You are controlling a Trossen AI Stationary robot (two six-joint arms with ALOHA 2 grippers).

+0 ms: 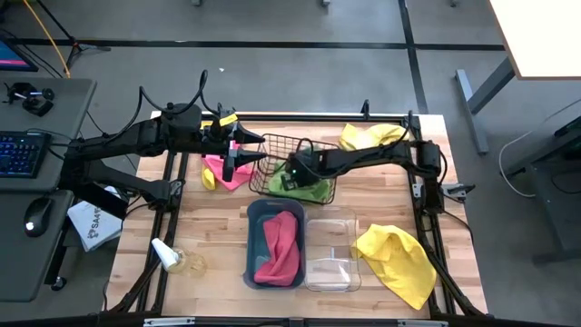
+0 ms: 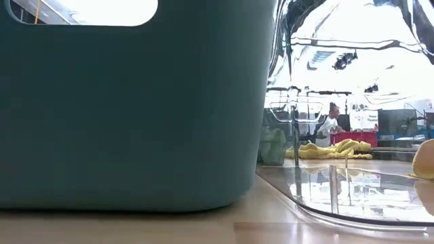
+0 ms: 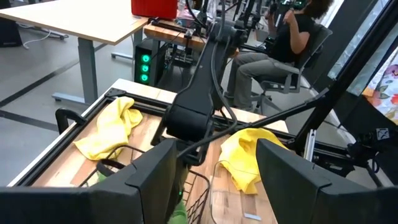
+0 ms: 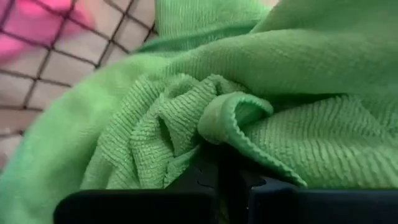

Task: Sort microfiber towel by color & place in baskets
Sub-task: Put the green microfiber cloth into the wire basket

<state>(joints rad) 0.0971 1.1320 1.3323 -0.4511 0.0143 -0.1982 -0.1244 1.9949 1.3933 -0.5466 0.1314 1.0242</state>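
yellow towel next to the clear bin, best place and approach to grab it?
Judging by the high view, pinch the raised crumpled fold at the top of the yellow towel, near the clear bin. Come straight down from above: it lies loosely spread on the table, with the black frame rail right against its outer side.

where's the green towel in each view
High view: green towel inside the black wire basket, under the right tool, which is shut on it.
Low view: not identifiable; the teal bin blocks most of the picture.
Left wrist view: only a green sliver at the bottom edge.
Right wrist view: fills the picture, pinched at the tool.
Shared landmark: the wire basket mesh.
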